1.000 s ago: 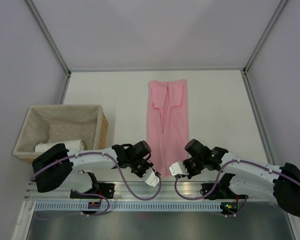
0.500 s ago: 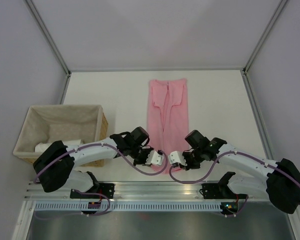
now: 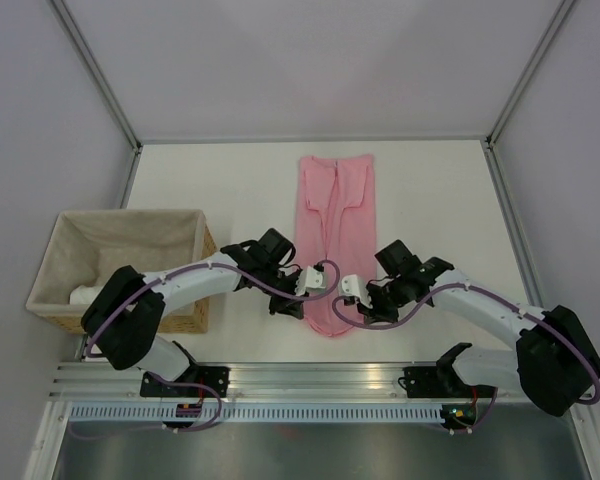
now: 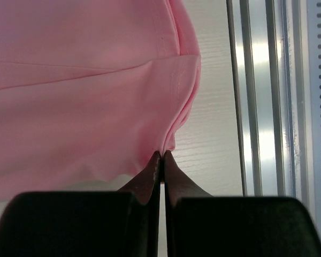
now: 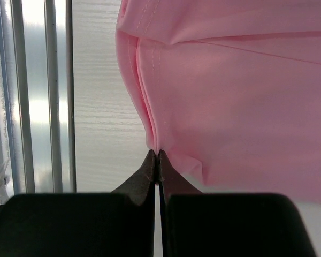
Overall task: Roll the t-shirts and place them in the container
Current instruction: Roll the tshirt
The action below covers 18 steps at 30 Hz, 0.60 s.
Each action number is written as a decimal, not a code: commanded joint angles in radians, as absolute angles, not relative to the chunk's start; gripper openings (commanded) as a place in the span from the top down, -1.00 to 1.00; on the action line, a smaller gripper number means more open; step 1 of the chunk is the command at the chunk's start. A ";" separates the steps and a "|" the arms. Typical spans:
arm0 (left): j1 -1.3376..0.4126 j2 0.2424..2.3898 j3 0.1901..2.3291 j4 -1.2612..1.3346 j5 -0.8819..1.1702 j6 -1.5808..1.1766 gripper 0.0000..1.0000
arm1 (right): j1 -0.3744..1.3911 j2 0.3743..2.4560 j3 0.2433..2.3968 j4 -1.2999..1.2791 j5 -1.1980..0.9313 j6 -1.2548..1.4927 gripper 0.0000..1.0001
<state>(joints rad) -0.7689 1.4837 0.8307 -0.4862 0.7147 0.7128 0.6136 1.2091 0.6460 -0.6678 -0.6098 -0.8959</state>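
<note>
A light-pink t-shirt (image 3: pixel 335 225), folded into a long narrow strip, lies down the middle of the table. Its near end is curled over into a rounded fold (image 3: pixel 332 318). My left gripper (image 3: pixel 306 283) is shut on the left edge of that near end; in the left wrist view (image 4: pixel 162 154) the pink hem runs into the closed tips. My right gripper (image 3: pixel 357 290) is shut on the right edge of the near end, as the right wrist view (image 5: pixel 158 152) shows. The shirt fills the upper part of both wrist views (image 4: pixel 85 80) (image 5: pixel 241 80).
A wicker basket (image 3: pixel 120 262) with beige lining stands at the left and holds a white roll (image 3: pixel 80 296). A metal rail (image 3: pixel 320 378) runs along the near table edge, also showing in the wrist views (image 4: pixel 267 96) (image 5: pixel 37 96).
Both grippers have moved away from the rail with the shirt's near hem, folding the near end over onto the strip. The arms have stretched further out.
</note>
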 commanded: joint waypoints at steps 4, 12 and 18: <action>-0.689 1.535 0.897 -0.494 0.795 0.586 0.95 | 0.543 1.246 0.693 -0.661 -0.684 -0.868 0.99; -0.644 1.591 0.916 -0.477 0.796 0.545 0.95 | 0.477 1.278 0.701 -0.597 -0.681 -0.798 0.99; -0.600 1.637 0.940 -0.466 0.782 0.514 0.95 | 0.427 1.304 0.710 -0.549 -0.678 -0.732 0.99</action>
